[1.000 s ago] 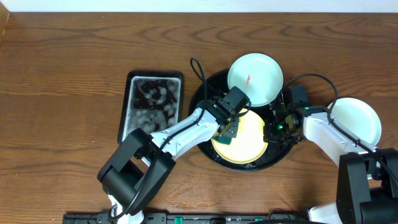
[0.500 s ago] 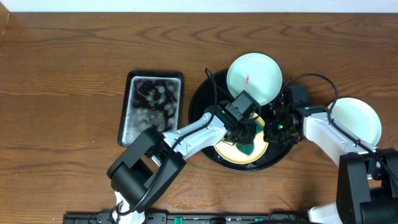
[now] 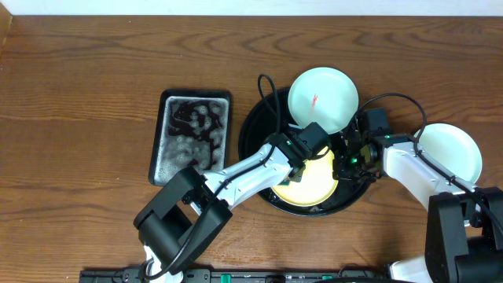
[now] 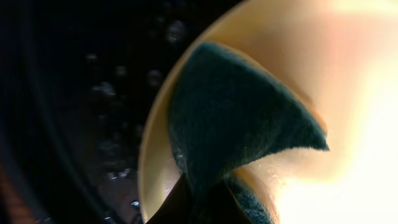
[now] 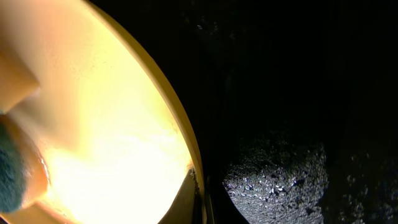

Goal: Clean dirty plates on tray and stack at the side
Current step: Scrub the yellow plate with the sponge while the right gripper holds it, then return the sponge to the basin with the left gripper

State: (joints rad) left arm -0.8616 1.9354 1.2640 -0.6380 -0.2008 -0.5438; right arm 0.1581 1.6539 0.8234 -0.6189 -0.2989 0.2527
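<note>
Left claw (image 3: 312, 154) pinches the green sponge (image 4: 236, 118) and presses it onto the yellow plate (image 3: 306, 187), which lies at 6 o'clock in the tray (image 3: 253, 130). Right claw (image 3: 343, 163) appears clamped on that plate's 3 o'clock rim, presumably to stop it sliding under scrubbing. Red-smeared mint plate (image 3: 322, 98) leans at the tray's 12 o'clock; another plate (image 3: 449, 149) sits on the bench at 3 o'clock.

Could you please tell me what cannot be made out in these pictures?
- Smears on the yellow plate: overhead, the left arm partly covers it; wrist views, glare.
- Whether the right arm grips that plate: overhead, its wrist hides the contact; right wrist view, too dark.
- Contents of the sponge tray: overhead, too small.
</note>
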